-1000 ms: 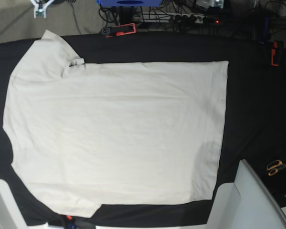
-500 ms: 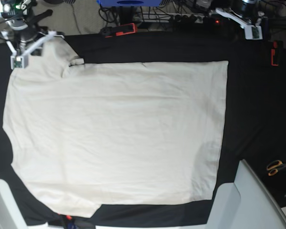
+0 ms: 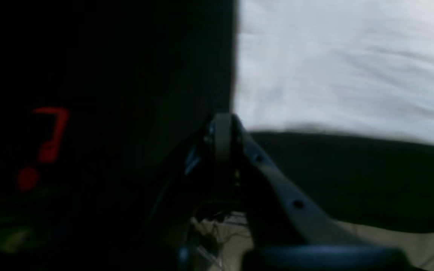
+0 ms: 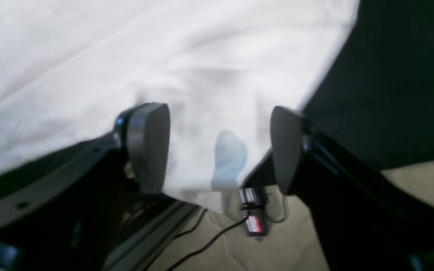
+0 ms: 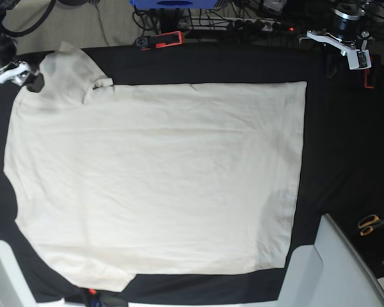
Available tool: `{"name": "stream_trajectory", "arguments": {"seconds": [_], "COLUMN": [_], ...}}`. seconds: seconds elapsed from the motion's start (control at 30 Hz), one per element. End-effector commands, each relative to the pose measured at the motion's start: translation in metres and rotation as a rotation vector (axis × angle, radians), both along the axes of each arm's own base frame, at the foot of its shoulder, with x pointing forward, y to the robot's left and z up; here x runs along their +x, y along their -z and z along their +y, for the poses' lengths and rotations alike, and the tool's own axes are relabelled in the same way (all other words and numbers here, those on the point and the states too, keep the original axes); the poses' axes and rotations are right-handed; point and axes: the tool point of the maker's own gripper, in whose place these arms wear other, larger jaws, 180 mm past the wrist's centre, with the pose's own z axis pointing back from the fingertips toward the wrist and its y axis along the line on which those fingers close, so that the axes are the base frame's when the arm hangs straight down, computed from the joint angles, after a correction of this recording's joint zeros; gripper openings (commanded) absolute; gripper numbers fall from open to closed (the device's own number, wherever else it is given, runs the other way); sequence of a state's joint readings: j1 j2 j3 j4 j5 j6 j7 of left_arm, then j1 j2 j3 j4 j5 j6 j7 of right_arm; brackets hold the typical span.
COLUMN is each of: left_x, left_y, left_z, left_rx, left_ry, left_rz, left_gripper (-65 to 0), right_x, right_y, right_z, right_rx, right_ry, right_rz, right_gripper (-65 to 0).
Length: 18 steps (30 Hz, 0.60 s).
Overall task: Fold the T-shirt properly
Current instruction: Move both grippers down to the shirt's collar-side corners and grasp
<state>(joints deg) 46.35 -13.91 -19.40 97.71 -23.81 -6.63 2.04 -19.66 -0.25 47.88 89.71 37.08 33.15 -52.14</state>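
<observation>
Grey rubbery pads on the right gripper (image 4: 219, 146) are spread wide apart, nothing between them. One fingertip (image 4: 147, 145) hangs over the T-shirt (image 5: 157, 179), the other sits right about at the shirt's sleeve edge where cream cloth meets the black table cloth (image 5: 345, 160). Looks like it's over the sleeve corner, but whether a pad touches the fabric I can't tell, it's blurry.

Left gripper (image 3: 222, 128) is the opposite: fingers pressed together into one narrow tip, holding nothing. That tip sits just off the shirt's hem corner, over the black cloth, not on the shirt as far as I can see. In the base view that arm is above the shirt's upper right corner, a bit apart from it.

Shirt itself lies flat and spread out on the black cloth, taking up most of it, lightly wrinkled, hem edge straight on the right side, sleeves on the left.

Other stuff around the shirt: a red clamp (image 5: 161, 40) on the table edge above it, another red clamp (image 5: 368, 75) past the hem corner, and orange-handled scissors (image 5: 371, 224) well off to the right of the hem, lower down.
</observation>
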Motion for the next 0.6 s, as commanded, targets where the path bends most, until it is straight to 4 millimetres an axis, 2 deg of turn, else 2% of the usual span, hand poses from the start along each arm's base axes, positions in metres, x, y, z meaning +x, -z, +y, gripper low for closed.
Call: {"name": "stream_trajectory", "arguments": {"seconds": [0.0, 0.27, 0.57], "left_x": [0.005, -0.005, -0.011], "left_y": [-0.009, 0.006, 0.013], "left_z": [0.001, 0.007, 0.010], "left_rx": [0.006, 0.003, 0.004], "left_ry": [0.010, -0.014, -0.023], "left_rz": [-0.036, 0.007, 0.029], "left_gripper": [-65.0, -65.0, -65.0], "right_x": [0.003, -0.016, -0.023], "right_y": [-0.004, 0.026, 0.038], "right_z": [-0.011, -0.019, -0.013], "right_rx": [-0.013, 0.047, 0.080], "right_ry": [0.012, 0.058, 0.079], "right_rz": [-0.021, 0.048, 0.064], "right_gripper": [-27.8, -27.8, -27.9]}}
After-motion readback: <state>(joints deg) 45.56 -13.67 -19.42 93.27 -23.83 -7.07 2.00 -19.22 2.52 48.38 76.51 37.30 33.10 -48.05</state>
